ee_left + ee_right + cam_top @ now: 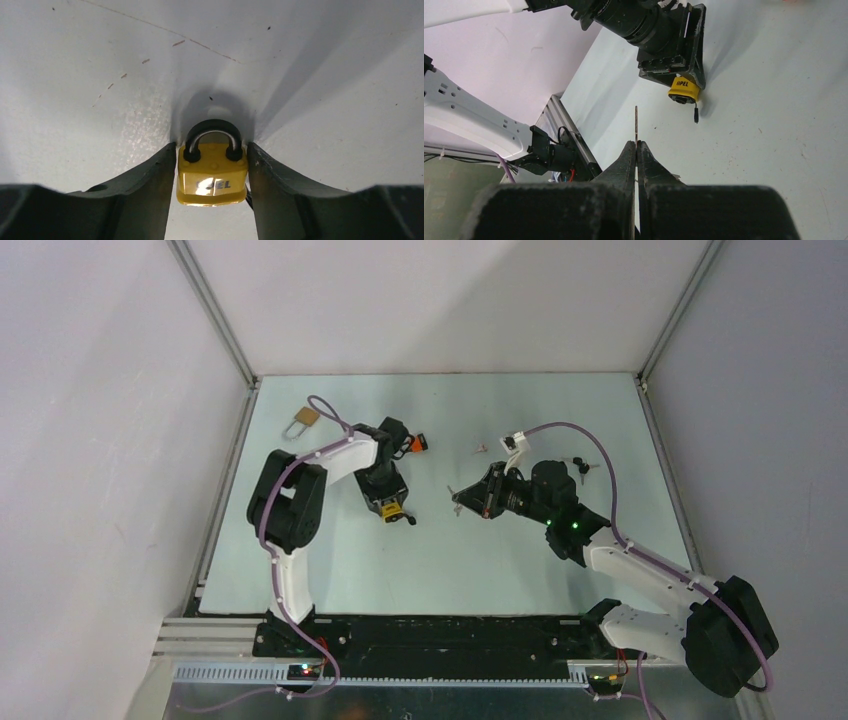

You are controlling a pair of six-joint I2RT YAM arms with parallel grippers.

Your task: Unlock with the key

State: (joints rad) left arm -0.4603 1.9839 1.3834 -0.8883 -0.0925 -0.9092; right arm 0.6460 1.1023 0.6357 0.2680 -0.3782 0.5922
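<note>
Pinches the small yellow padlock with black-sleeved steel shackle by its two sides between the dark left fingers, low at the pale bench, left of centre. Clamps a thin metal key between the closed right fingers, tip pointing toward the padlock, apart from it. Farther off, near the far left corner: a brass padlock.
</note>
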